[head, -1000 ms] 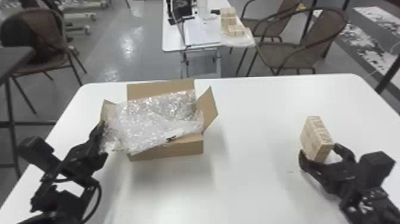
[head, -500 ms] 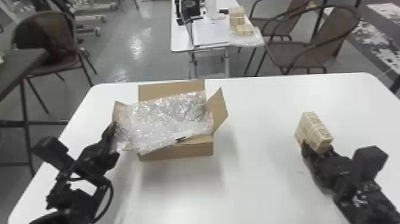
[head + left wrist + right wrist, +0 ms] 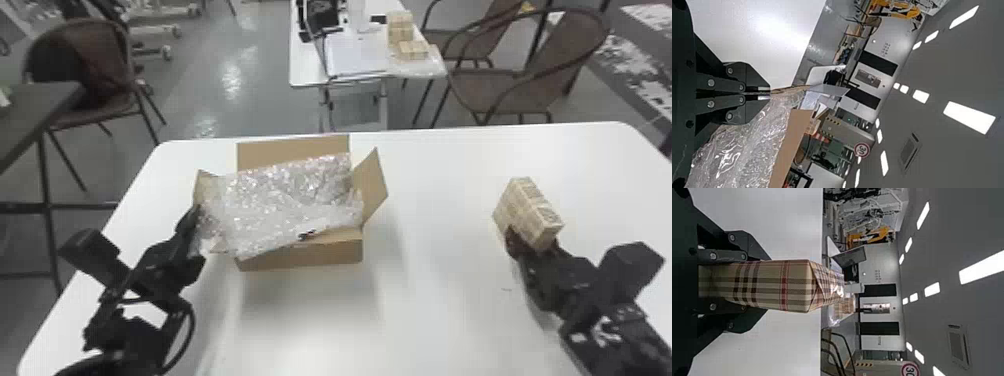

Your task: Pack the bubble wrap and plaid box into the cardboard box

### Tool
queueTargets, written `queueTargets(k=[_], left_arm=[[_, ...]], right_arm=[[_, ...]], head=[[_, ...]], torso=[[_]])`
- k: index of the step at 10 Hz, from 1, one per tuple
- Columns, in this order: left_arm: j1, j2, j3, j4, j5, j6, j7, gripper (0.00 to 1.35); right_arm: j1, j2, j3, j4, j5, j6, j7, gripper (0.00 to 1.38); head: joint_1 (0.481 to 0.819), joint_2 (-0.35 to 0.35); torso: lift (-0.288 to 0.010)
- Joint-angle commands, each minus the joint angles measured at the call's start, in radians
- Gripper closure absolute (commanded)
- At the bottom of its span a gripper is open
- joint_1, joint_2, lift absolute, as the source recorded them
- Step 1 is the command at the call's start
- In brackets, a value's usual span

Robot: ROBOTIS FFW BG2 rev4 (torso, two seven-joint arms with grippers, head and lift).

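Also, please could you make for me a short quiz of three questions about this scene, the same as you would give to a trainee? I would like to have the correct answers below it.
1. Where is the plaid box?
A) On a chair
B) Between the fingers of the right gripper
C) On the floor

2. True or false: the bubble wrap lies across the open cardboard box.

3. Fill in the word: in the head view, the left gripper is at the ____ side of the cardboard box.

Key: 1. B; 2. true; 3. left
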Motion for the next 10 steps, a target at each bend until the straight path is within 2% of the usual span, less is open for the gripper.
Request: queueTargets(k=[1,3,5,6,7,8,9,10], left_arm=[[-0.005,0.000,-0.007,0.006,0.001,-0.002,0.000,1.21],[-0.017,0.002,-0.016,0.014,0.002,-0.005,-0.002,1.21],[-0.020,0.003,-0.025,0.020,0.002,-0.005,-0.003,1.21],[-0.028,0.003,-0.035,0.026,0.004,-0.005,-0.005,1.21],[-0.037,0.003,-0.042,0.033,0.004,-0.005,-0.006,1.21],[-0.044,0.005,-0.052,0.041,0.004,-0.005,-0.009,1.21],[-0.052,0.006,-0.062,0.046,0.005,-0.006,-0.009,1.21],[-0.060,0.006,-0.073,0.053,0.005,-0.006,-0.009,1.21]], right_arm=[[0.006,0.001,0.039,-0.109,-0.040,0.000,0.000,1.07],[-0.004,0.001,0.081,-0.233,-0.094,0.000,0.000,1.07],[-0.060,0.001,0.180,-0.264,-0.200,0.026,0.009,1.07],[-0.109,-0.029,0.243,-0.253,-0.263,0.076,0.035,1.07],[-0.164,-0.051,0.301,-0.212,-0.346,0.131,0.078,1.07],[-0.221,-0.049,0.326,-0.170,-0.359,0.196,0.155,1.07],[-0.262,-0.035,0.334,-0.140,-0.364,0.268,0.215,1.07],[-0.290,-0.031,0.346,-0.123,-0.375,0.337,0.238,1.07]], head=[[0.695,0.124],[0.695,0.148],[0.694,0.165],[0.673,0.190],[0.655,0.225],[0.650,0.240],[0.643,0.276],[0.641,0.297]], torso=[[-0.159],[-0.159],[-0.159],[-0.159],[-0.159],[-0.159],[-0.159],[-0.159]])
